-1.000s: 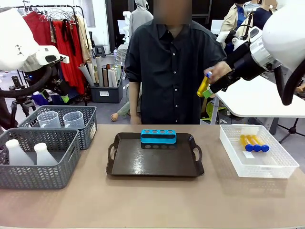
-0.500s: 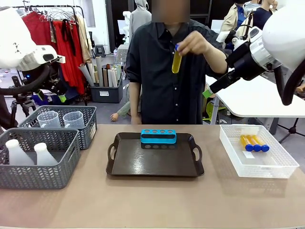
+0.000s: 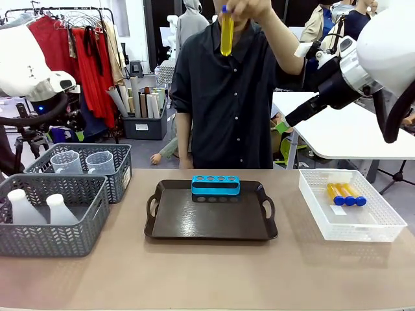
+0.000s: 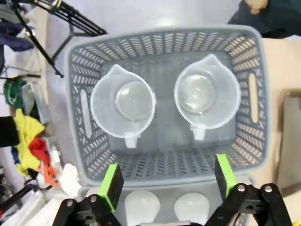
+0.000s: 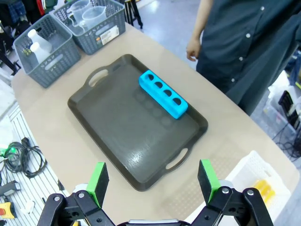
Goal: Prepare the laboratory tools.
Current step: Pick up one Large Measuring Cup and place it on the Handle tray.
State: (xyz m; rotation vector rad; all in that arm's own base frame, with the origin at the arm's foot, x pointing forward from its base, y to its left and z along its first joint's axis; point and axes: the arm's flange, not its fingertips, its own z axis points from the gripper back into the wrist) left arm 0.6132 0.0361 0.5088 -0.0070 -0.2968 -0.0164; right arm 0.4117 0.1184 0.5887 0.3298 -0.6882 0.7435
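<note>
Person's hand (image 3: 249, 8) has lifted the tube (image 3: 226, 35) higher than a moment ago, I see my left tool (image 4: 168, 174) spread wide, empty, over the beakers (image 4: 123, 106), right tool (image 5: 153, 173) likewise, above the tray (image 5: 117, 122)

A second earlier the person's hand (image 3: 249, 8) had gripped the blue-capped amber tube (image 3: 226, 34) right at the tip of the right gripper (image 5: 153, 178). It then carried the tube away toward the middle and upward, first to chest height, then to the top edge of the front view. The tube had started tilted, cap toward the upper right, and ended upright, cap up, hanging below the fingers. The white left arm (image 3: 29, 61) drew back slightly toward the picture's left edge.
</note>
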